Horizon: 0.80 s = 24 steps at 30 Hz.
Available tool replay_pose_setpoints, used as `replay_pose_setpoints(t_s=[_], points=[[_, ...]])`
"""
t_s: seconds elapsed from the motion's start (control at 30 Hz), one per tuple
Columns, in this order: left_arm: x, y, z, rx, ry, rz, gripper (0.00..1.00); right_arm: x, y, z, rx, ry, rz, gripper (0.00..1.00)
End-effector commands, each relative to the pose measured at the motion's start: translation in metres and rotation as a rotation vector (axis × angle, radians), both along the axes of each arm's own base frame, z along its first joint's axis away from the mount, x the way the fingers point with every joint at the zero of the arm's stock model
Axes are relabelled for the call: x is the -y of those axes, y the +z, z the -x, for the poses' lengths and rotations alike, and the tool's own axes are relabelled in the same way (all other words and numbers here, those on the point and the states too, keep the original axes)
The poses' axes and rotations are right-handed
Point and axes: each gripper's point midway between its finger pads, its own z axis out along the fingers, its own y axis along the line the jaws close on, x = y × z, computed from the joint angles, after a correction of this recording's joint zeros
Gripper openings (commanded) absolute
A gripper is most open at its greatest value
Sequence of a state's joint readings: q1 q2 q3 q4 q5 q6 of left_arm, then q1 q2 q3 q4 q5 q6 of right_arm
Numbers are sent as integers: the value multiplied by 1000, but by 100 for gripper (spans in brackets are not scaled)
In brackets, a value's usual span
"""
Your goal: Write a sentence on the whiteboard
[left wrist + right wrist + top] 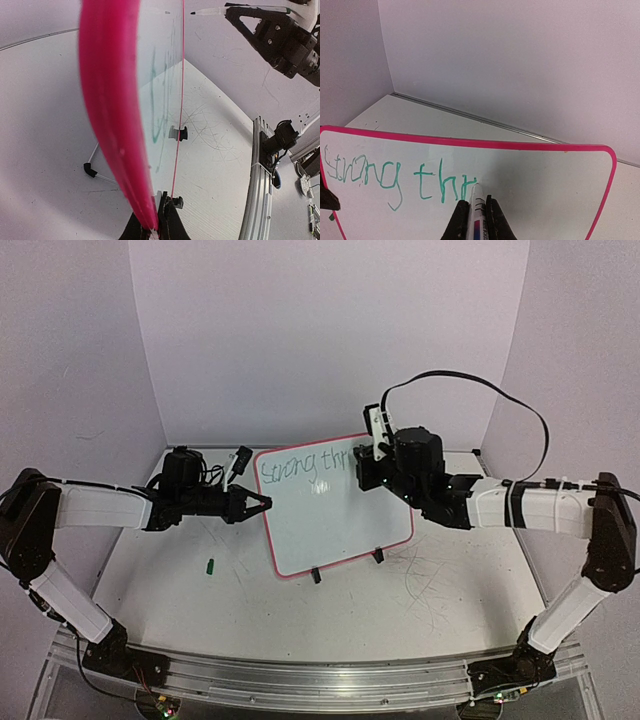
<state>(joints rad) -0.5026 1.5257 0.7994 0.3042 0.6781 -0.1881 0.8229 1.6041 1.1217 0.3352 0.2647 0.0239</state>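
The whiteboard (335, 515), white with a pink-red rim, stands tilted on the table between the two arms. My left gripper (265, 504) is shut on its left edge; in the left wrist view the rim (107, 100) runs down into the shut left gripper (152, 212). The sentence (420, 180) in green reads "Strong thr". My right gripper (476, 201) is shut on a white marker (475, 212), whose tip touches the board at the end of the "r". In the top view, my right gripper (368, 465) is at the board's upper right.
A small green cap (211, 565) lies on the table left of the board. Two black clip feet (316, 576) hold the board's lower edge. Grey scribbles (430, 575) mark the tabletop. White walls close in behind. A metal rail (300, 680) runs along the near edge.
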Motion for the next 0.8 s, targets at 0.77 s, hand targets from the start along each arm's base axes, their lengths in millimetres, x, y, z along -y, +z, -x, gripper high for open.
replay_pose_setpoints(t_s=[0.77], points=[[-13,-5,-30,110,116,-113,0,-3,19,9,57,92,7,0]])
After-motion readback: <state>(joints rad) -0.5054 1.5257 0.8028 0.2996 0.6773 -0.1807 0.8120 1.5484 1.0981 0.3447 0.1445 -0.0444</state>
